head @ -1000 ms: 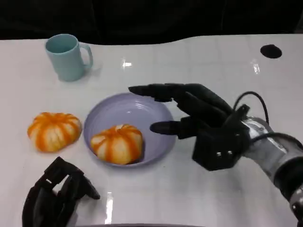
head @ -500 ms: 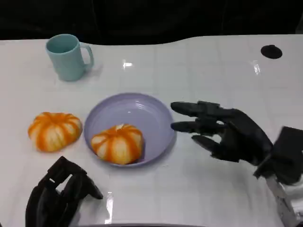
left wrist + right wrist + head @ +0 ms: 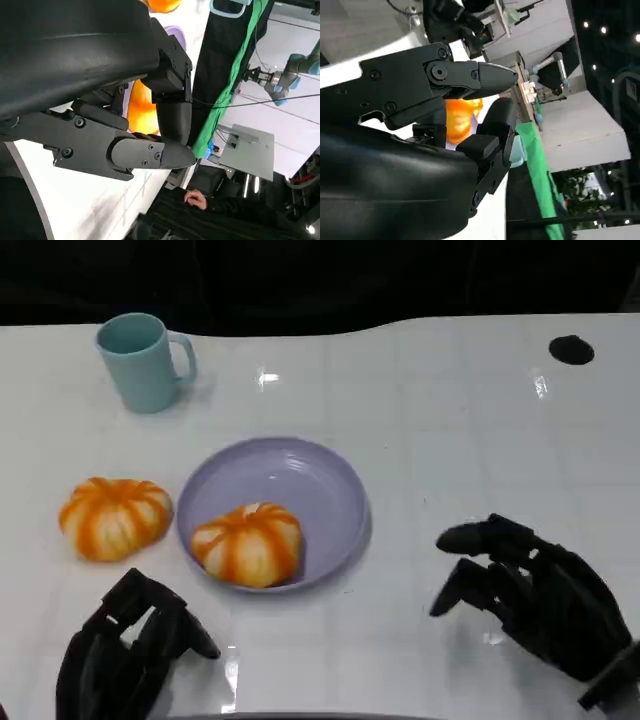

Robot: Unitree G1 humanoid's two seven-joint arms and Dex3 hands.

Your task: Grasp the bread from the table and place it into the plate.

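Two robot hands, both low at the near edge of the surface. Right robot hand (image 3: 535, 605): hovers above the white surface (image 3: 450, 420) well to the right of the plate, fingers (image 3: 470, 537) loosely curled and apart, holding nothing, touching no item. Left robot hand (image 3: 125, 650): at the near left corner, fingers bent downward with gaps between them, nothing in its grasp; it lies near, but apart from, the loose bread above it.

One plate (image 3: 310, 465), lavender, shallow, at centre of the surface. One bread in the plate (image 3: 247, 543): round orange-and-white striped bun, sitting in the plate's near-left part, against the rim.

One loose bread (image 3: 113, 517), same kind, on the surface just left of the plate, not touching it.

One mug (image 3: 142, 360), pale teal, upright, handle to the right, at the far left, well apart from the rest. One small dark round mark (image 3: 571, 349) at the far right.

Status, as judged: one bun is delivered and released. The second bun remains on the surface; if it too belongs to the task, a grasp by the nearer left robot hand and a short carry rightward into the plate's free far portion are left.
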